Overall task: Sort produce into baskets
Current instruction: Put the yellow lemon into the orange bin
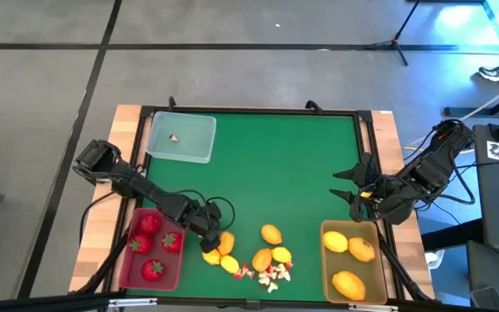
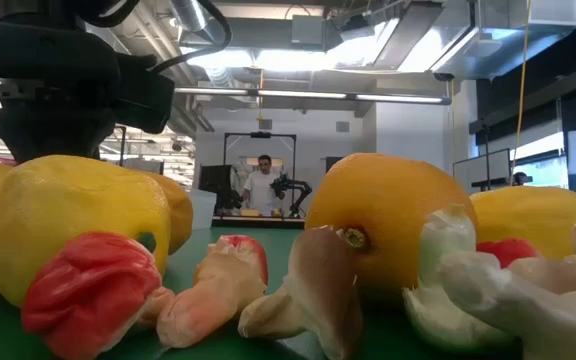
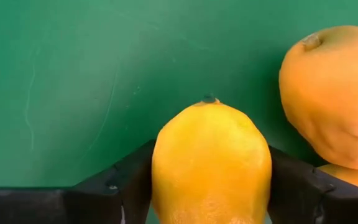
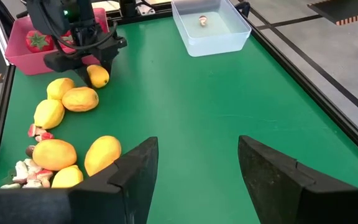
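My left gripper (image 1: 210, 236) stands over the near-left part of the green mat, next to the pinkish-red basket (image 1: 129, 260), and is shut on a yellow-orange lemon (image 3: 211, 165). More lemons (image 1: 271, 234) and tiny white-and-red bits (image 1: 273, 275) lie on the mat by the near edge. Several strawberries (image 1: 150, 224) lie in the pinkish-red basket. Three lemons (image 1: 348, 284) lie in the tan-yellow basket (image 1: 326, 260). The clear basket (image 1: 199, 130) at the far left holds one small bit (image 1: 174, 137). My right gripper (image 4: 194, 168) hangs open above the mat's right side. My left gripper has the lemon between its two fingers (image 3: 126, 180), one on each of the lemon's long sides (image 3: 161, 168). The fingers slant steeply down at it from the table's left. The lemon's stalk end (image 3: 209, 99) points away from the gripper. It sits low at the mat (image 4: 98, 76).
An orange lemon (image 3: 328, 93) lies close beside the held one, with others (image 4: 79, 98) just nearer the near edge. The mat's middle and far right (image 1: 275, 156) are bare green. A raised black frame (image 1: 249, 111) edges the mat.
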Robot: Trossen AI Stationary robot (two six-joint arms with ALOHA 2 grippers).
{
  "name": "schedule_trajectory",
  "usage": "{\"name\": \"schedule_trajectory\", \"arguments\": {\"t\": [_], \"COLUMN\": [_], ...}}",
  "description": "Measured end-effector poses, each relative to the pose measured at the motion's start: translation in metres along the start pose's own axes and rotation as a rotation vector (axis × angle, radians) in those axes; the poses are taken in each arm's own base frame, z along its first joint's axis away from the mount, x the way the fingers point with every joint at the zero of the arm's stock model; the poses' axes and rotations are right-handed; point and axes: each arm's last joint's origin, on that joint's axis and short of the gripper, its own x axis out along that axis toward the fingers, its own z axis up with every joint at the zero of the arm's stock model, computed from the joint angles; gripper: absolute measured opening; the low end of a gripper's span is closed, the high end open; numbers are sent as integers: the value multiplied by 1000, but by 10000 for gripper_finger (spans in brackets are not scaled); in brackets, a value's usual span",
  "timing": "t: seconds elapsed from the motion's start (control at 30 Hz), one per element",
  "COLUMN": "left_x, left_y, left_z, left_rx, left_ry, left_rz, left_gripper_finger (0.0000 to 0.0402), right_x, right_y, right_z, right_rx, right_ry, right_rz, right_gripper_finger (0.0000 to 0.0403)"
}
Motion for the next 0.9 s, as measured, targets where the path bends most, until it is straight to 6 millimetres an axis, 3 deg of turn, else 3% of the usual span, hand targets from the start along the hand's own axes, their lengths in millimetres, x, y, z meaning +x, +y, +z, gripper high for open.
{"name": "schedule_trajectory", "arguments": {"t": [0.23, 0.5, 0.67, 0.9], "left_x": [-3, -31, -48, -66], "left_y": [4, 4, -5, -19], "left_z": [8, 38, 65, 102], "left_rx": [1, 63, 131, 222], "left_ry": [-5, -51, -175, -476], "left_rz": [-8, 3, -9, -118], "left_gripper_finger": [222, 222, 222, 223], "right_x": [0, 0, 0, 0], "right_y": [0, 0, 0, 0], "right_z": [0, 0, 0, 0], "right_rx": [0, 1, 0, 1], "right_ry": [2, 1, 1, 1], "right_rz": [2, 3, 3, 3], "right_gripper_finger": [221, 221, 221, 221]}}
